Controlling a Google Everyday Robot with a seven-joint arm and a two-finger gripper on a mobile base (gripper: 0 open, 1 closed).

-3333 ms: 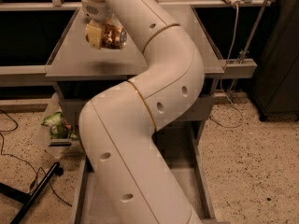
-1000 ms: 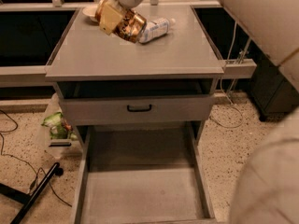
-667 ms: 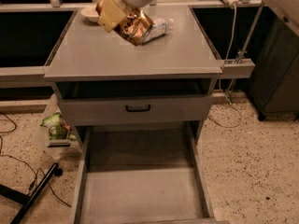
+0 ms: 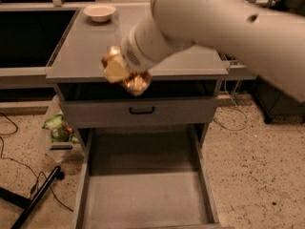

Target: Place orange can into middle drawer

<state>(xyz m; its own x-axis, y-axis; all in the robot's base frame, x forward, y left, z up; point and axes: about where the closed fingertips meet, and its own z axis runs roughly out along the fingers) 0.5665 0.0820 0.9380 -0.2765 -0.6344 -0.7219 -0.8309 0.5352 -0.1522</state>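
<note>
Gripper: the gripper [image 4: 122,72] hung in the air at the front edge of the surface [image 4: 90,51], above the drawer front [image 4: 186,111] with its black handle [image 4: 141,110].
Fingers: they looked clamped on the orange can [image 4: 137,84], which showed on both sides of a pale finger pad.
Can's place: held aloft, touching neither the surface nor any drawer.
Middle drawer: the middle drawer [image 4: 143,197] stood pulled out well below the can, its floor bare.
Risk, early drop: released from there, the can would probably have hit the drawer front or bounced out onto the floor.
Risk, collision: on the way down, the bulky arm [image 4: 228,27] could have caught the surface's edge.
Risk, rolling: laid on its side, the can might have rolled to a wall.
Count: one can, one open drawer, one handled front, one bowl [image 4: 99,12], one gripper.
</note>
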